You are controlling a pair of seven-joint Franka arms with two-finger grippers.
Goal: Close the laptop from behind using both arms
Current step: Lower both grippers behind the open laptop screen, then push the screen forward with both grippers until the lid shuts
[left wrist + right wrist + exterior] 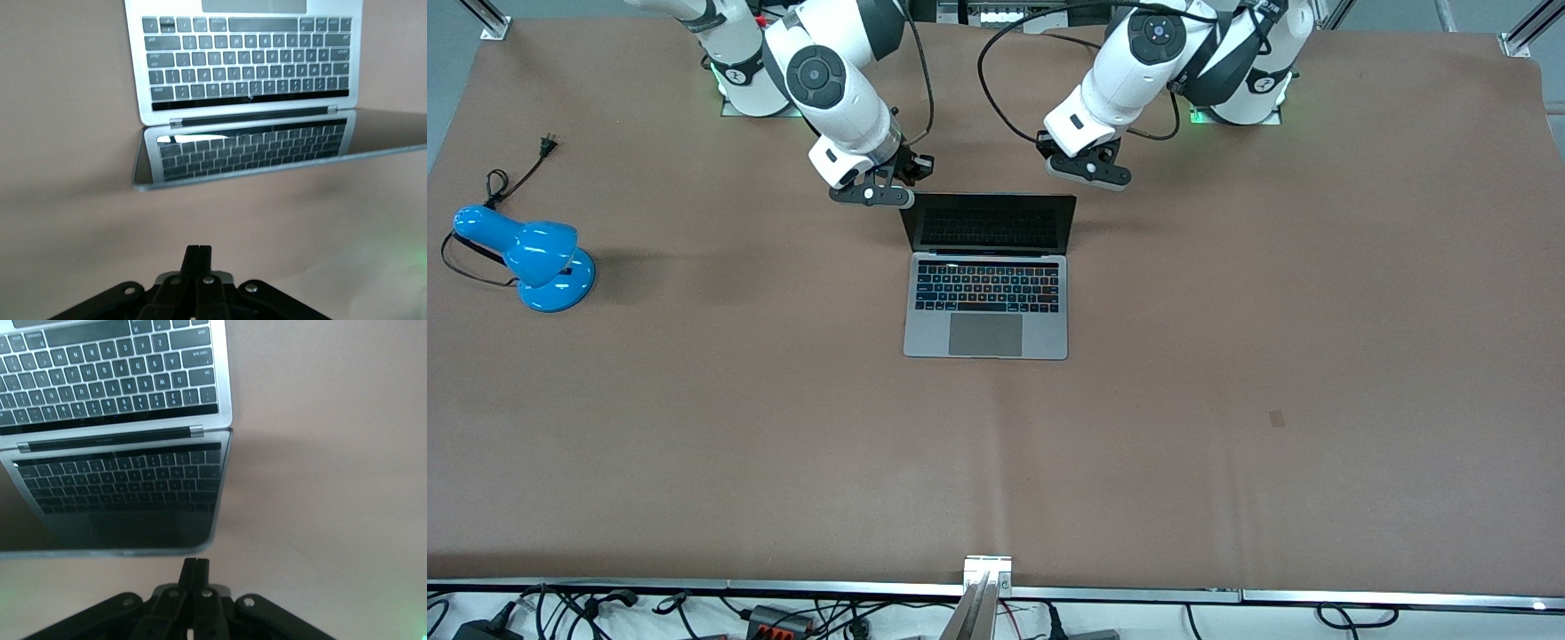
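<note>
The right gripper (pixel 194 568) is clenched, its two fingers pressed together with nothing between them; it hangs just above the top edge of the lid, near the corner toward the right arm's end of the surface (pixel 1227 373); the left gripper (pixel 198 255) is clenched too and holds nothing; it hangs over the bare surface close to the other top corner of the lid, a little apart from it; the laptop (pixel 987 293) lies open in the middle of the surface, its keyboard (pixel 987 286) and trackpad (pixel 985 335) turned toward the front camera, its dark screen (pixel 991 222) upright and mirroring the keys; a blue desk lamp (pixel 529 258) with a black cord stands well apart, toward the right arm's end.
</note>
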